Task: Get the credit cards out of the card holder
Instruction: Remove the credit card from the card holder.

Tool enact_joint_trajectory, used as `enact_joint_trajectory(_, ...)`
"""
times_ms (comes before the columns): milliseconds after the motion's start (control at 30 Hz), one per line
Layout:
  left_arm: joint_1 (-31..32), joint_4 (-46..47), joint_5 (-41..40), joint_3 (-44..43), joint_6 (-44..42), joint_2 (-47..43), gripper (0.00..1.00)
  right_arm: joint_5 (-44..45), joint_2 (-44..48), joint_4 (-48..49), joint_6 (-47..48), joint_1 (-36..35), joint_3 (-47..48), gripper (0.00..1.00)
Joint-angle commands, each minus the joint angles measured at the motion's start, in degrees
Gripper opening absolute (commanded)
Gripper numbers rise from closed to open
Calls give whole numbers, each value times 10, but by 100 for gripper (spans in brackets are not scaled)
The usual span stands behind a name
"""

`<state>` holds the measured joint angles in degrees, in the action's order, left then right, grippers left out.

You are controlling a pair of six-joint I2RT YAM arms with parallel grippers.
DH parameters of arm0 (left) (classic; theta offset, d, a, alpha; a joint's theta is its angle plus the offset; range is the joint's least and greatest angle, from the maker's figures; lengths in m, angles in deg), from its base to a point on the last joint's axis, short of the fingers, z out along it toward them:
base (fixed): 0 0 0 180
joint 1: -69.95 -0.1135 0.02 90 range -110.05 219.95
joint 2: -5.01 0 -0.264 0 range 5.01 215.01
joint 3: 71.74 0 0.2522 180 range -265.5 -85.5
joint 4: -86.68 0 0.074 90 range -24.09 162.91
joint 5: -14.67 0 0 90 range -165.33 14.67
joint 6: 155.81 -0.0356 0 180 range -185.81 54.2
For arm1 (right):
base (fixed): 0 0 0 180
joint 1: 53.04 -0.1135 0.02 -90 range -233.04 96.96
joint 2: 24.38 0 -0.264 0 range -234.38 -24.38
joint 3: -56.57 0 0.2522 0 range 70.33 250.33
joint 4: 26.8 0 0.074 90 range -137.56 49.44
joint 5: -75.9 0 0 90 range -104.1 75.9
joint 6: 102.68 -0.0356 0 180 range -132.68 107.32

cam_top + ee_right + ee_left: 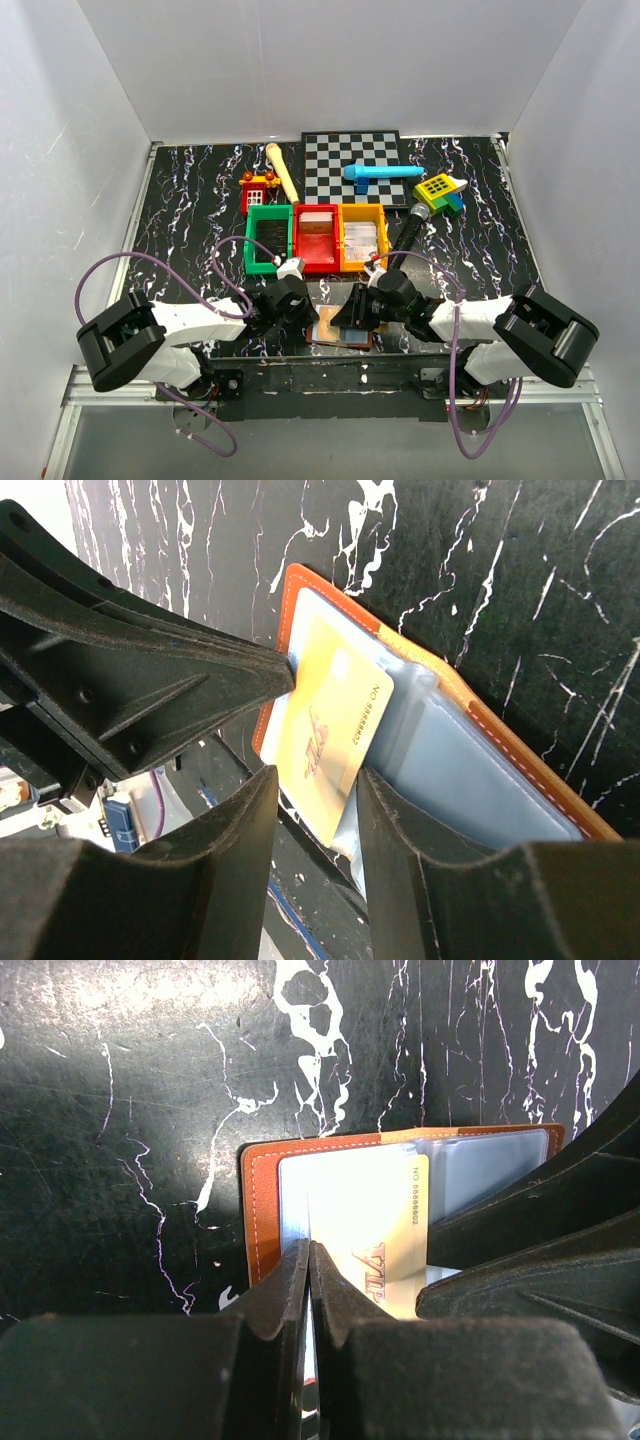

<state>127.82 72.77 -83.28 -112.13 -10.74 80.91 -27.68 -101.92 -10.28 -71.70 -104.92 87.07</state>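
Note:
The brown card holder lies open at the table's near edge, with pale blue-grey panels inside an orange-brown border. A gold credit card sticks halfway out of it. My left gripper is shut. Its tips rest on the inner panel, right at the card's left edge. My right gripper is open and straddles the card's protruding end. One fingertip is at the card's corner and the other at its side edge. I cannot tell whether they press on it.
Green, red and orange bins stand in a row just behind the grippers. Farther back are a checkerboard, a blue tool, a wooden stick, a toy house, a yellow-green block and a black microphone.

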Motion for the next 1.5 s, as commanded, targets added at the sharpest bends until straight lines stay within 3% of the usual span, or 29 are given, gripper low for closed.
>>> enact_joint_trajectory(0, 0, -47, 4, 8, -8, 21, 0, 8, 20, 47, -6, -2, -4, 44)
enact_joint_trajectory(1300, -3, -8, 14, 39, -16, -12, 0, -10, -19, 147, -26, -2, 4, 43)
enact_joint_trajectory(1467, -3, -6, 14, 40, -16, -10, 0, -7, -16, 154, -28, -2, 1, 37)
